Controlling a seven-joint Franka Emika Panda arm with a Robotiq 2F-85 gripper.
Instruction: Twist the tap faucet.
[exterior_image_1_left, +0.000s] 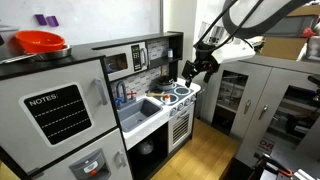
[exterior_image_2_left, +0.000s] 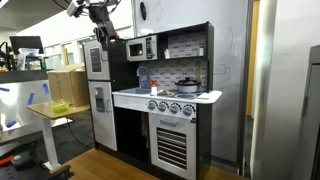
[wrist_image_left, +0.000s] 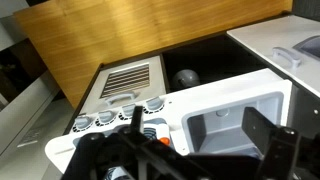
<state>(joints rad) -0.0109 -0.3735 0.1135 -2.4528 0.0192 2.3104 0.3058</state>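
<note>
The tap faucet (exterior_image_1_left: 122, 92) is a thin dark arched spout standing at the back of the grey sink basin (exterior_image_1_left: 142, 112) of a toy kitchen. My gripper (exterior_image_1_left: 203, 68) hangs in the air above and in front of the stove end, well apart from the faucet. It also shows high up in an exterior view (exterior_image_2_left: 100, 14). In the wrist view the gripper (wrist_image_left: 200, 135) is open and empty, looking down on the sink basin (wrist_image_left: 228, 125). The faucet is out of view there.
A pot (exterior_image_1_left: 182, 92) sits on the stove beside the sink. The stove knobs (wrist_image_left: 100, 120) and oven grille (wrist_image_left: 130, 80) face the wooden floor. A microwave (exterior_image_1_left: 125, 60) hangs above the counter. A red bowl (exterior_image_1_left: 40, 42) rests on the toy fridge. Grey cabinets (exterior_image_1_left: 270, 100) stand nearby.
</note>
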